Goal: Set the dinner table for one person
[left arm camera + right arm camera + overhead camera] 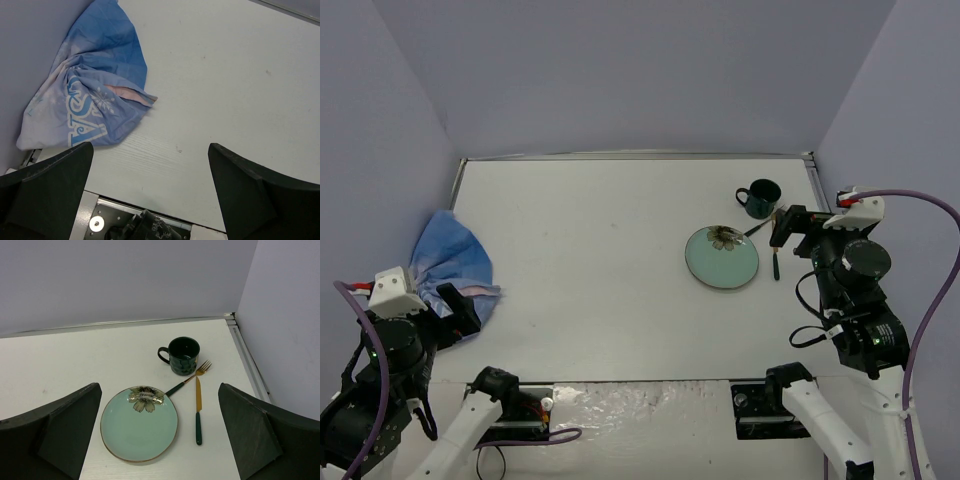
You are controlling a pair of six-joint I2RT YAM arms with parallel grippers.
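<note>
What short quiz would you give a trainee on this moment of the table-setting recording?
1. True or false: the blue placemat lies flat under the plate.
2. Which item stands beyond the plate, by the fork's tines? A mug; B bowl; C glass.
3. What state are the left fingers and right fingers in?

Key:
1. False: it sits crumpled at the table's left edge, far from the plate.
2. A.
3. Both open, holding nothing.
</note>
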